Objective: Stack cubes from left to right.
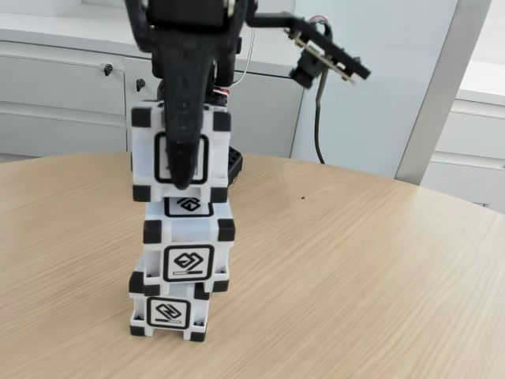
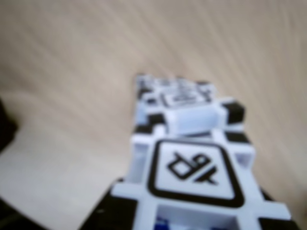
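two white black-cornered cubes in one upright, slightly staggered stack on the table, the third held by the gripper just above them

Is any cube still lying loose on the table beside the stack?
No: in the fixed view all three cubes are in one column, the top cube, the middle cube and the bottom cube.

Fixed view was bright and even, daylight-soft, with no hard glare on the table. Faint, diffuse shadow lay on the wood right of the cubes. The gripper read as a near-black silhouette, detail lost in its dark plastic. Far cabinets were slightly washed out and soft.

Wrist view was blurred throughout; wood grain smeared into streaks. The near cube was softly out of focus, its white faces tinged bluish. Dark vignette-like patches sat at the lower left edge.
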Robot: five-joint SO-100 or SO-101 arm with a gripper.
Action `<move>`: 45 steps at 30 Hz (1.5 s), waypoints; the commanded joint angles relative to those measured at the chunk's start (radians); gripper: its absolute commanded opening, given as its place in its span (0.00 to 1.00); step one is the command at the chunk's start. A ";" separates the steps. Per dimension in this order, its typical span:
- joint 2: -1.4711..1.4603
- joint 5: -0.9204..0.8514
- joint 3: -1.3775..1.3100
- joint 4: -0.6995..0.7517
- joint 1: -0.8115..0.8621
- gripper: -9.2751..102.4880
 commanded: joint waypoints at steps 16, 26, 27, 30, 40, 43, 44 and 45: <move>0.015 0.018 -0.005 0.000 -0.003 0.19; 0.015 0.032 -0.005 0.003 -0.003 0.40; 0.015 0.035 -0.005 0.003 -0.003 0.40; 0.017 0.038 -0.005 0.003 -0.003 0.42; 0.092 0.046 -0.005 0.005 -0.015 0.47; 0.127 0.054 -0.005 0.005 -0.078 0.47; 0.137 0.061 -0.005 0.006 -0.104 0.47; 0.147 0.069 -0.005 0.006 -0.127 0.47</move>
